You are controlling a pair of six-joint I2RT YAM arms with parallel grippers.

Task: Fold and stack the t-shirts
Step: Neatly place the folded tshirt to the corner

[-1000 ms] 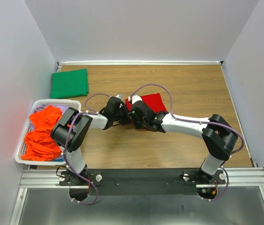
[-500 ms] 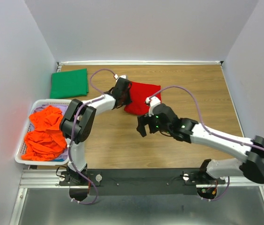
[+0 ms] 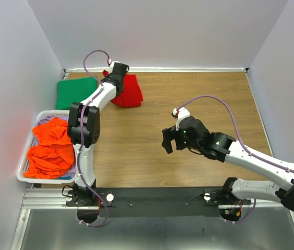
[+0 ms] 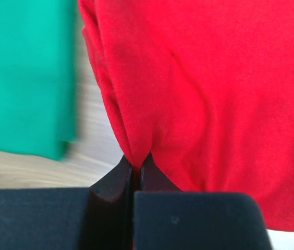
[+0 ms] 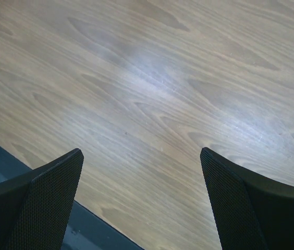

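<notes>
A folded red t-shirt (image 3: 129, 91) hangs from my left gripper (image 3: 117, 83) at the back left of the table; in the left wrist view the gripper (image 4: 136, 167) is shut on a pinched edge of the red t-shirt (image 4: 209, 88). A folded green t-shirt (image 3: 76, 92) lies flat just left of it, also seen as the green t-shirt (image 4: 22, 73). Orange t-shirts (image 3: 49, 148) fill the white basket (image 3: 25, 173). My right gripper (image 3: 168, 140) hovers over the mid-table, open, with bare wood between its fingertips (image 5: 48, 192).
The white basket sits at the left edge beside the left arm's base. White walls (image 3: 162, 31) close the table on three sides. A black rail (image 3: 157, 198) runs along the near edge.
My left gripper has carried the red t-shirt from mid-table to the back left, next to the green one. The right gripper let go, opened and drew back toward the near right.
</notes>
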